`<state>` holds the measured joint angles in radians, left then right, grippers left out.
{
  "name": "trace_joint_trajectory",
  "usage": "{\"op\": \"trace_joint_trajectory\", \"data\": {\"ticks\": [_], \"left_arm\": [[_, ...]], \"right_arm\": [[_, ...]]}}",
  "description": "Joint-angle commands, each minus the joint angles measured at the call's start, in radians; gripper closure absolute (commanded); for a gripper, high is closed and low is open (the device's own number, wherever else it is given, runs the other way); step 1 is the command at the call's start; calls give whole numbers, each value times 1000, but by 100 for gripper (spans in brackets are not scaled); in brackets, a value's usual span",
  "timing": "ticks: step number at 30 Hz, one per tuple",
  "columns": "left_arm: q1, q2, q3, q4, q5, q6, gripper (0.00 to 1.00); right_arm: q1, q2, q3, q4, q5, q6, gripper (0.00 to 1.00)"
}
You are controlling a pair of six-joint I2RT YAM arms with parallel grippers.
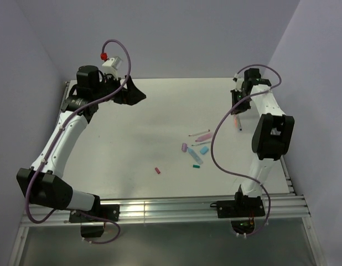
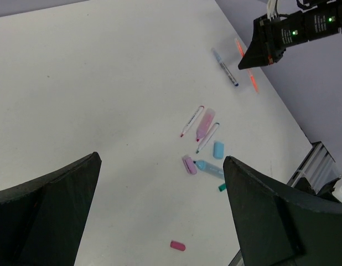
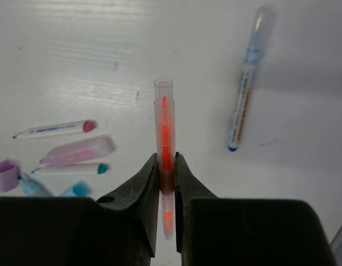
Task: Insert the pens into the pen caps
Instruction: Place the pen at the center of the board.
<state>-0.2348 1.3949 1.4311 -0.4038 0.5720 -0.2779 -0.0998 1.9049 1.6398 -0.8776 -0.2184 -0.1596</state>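
Orange pen (image 3: 164,119) (clear cap (image 3: 163,88) apparently on) is clamped in the right end effector (image 3: 166,166) just beside the blue pen (image 3: 241,94); left end effector (image 2: 161,160) is spread wide, empty, far from it. Capping prob. done here, so a gentle set-down is called for next. Grip is shown by every view; pink cap (image 2: 177,245) by all but right wrist view.

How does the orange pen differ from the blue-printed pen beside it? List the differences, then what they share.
Colour: the orange pen glows orange through a clear body; the blue pen is whitish with blue print and a blue end. State: the orange pen is pinched between the right arm's fingers; the blue pen lies loose on the table, untouched. Shared: both are slim, with a see-through far end.
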Motion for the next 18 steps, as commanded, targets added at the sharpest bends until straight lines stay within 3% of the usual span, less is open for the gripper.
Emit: {"op": "trace_joint_trajectory", "data": {"ticks": [1, 6, 18], "left_arm": [[6, 7, 17, 5, -23, 29, 1], [20, 19, 40, 6, -32, 29, 1], [42, 35, 28, 16, 11, -3, 1]], "right_arm": [[-17, 75, 135, -46, 57, -38, 100], [-17, 204, 247, -69, 60, 3, 100], [-3, 315, 272, -55, 123, 26, 98]]}}
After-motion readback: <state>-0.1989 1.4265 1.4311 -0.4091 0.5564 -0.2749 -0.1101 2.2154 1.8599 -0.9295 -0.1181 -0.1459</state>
